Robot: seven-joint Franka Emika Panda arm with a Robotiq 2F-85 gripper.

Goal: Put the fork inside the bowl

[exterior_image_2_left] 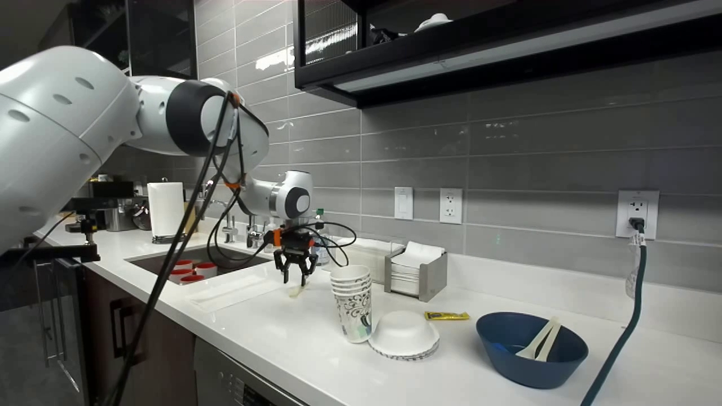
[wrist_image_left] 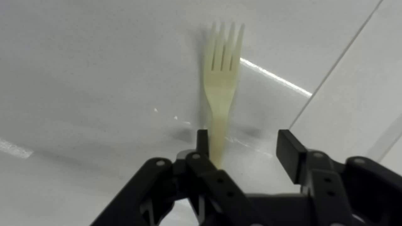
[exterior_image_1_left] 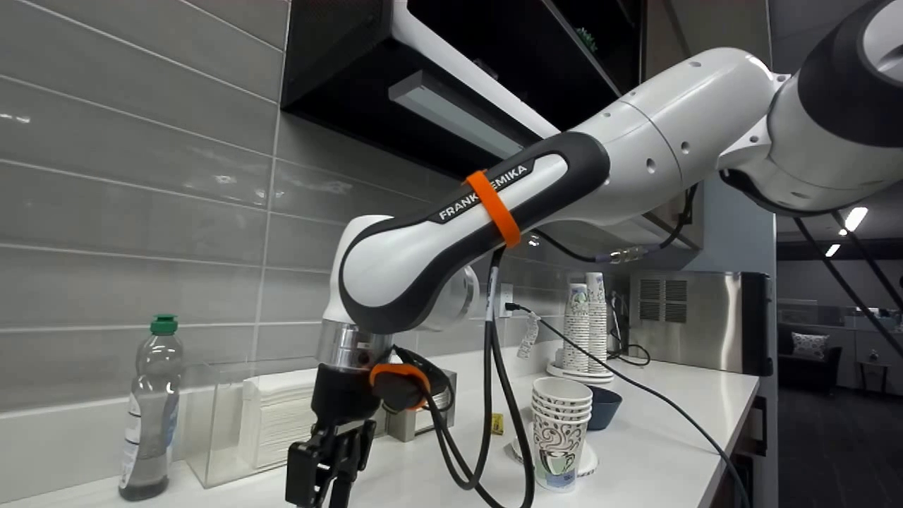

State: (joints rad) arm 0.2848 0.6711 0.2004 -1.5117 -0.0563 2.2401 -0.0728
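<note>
1 arm bent, pincer wide abv fork

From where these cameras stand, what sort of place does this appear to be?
Probably an office kitchenette: a sink holds red-rimmed cups, tall stacks of disposable cups stand further along, and a dark seat with a patterned cushion shows beyond.

Stacked cups and upturned white bowls stand between the end effector and the blue bowl.
</note>
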